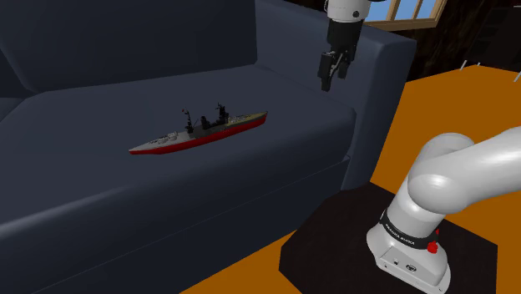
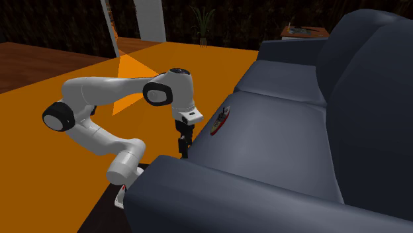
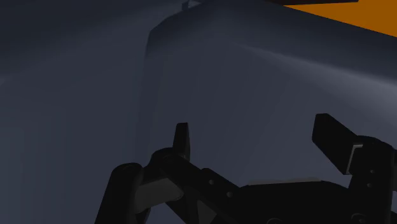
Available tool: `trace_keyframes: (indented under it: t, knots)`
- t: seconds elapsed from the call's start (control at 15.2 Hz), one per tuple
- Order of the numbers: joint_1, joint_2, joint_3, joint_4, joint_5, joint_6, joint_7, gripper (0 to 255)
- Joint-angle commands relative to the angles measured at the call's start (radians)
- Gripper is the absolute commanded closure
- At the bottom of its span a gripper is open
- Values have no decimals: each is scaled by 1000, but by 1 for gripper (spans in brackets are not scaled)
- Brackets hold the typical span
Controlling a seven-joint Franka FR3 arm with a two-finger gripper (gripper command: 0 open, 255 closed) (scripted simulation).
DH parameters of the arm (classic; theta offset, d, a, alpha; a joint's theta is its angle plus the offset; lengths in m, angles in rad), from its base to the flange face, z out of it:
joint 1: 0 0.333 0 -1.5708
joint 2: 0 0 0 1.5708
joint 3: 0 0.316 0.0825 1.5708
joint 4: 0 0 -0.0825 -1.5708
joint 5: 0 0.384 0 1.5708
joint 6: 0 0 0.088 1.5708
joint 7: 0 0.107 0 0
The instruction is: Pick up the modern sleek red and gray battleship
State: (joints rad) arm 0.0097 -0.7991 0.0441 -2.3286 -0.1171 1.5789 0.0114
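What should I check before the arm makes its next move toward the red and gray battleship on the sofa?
1. The gripper is open: ok, its fingers stand apart.
2. The gripper is empty: ok, nothing between the fingers.
3. The battleship is free to take: ok, it sits upright and alone on the sofa seat.
4. The gripper is over the battleship: not ok, it hangs near the armrest, apart from the battleship.
5. The fingers are turned across the battleship's width: cannot tell.

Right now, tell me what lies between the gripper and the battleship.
Only bare sofa cushion separates the gripper and the battleship, per the shoulder view.
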Motion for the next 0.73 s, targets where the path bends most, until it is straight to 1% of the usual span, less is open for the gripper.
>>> trace_keyframes:
  t: [0.0, 0.66]
  knots:
    - [0, 0, 0, 0, 0, 0, 0, 0]
    - [128, 263, 72, 180, 75, 99, -112, 0]
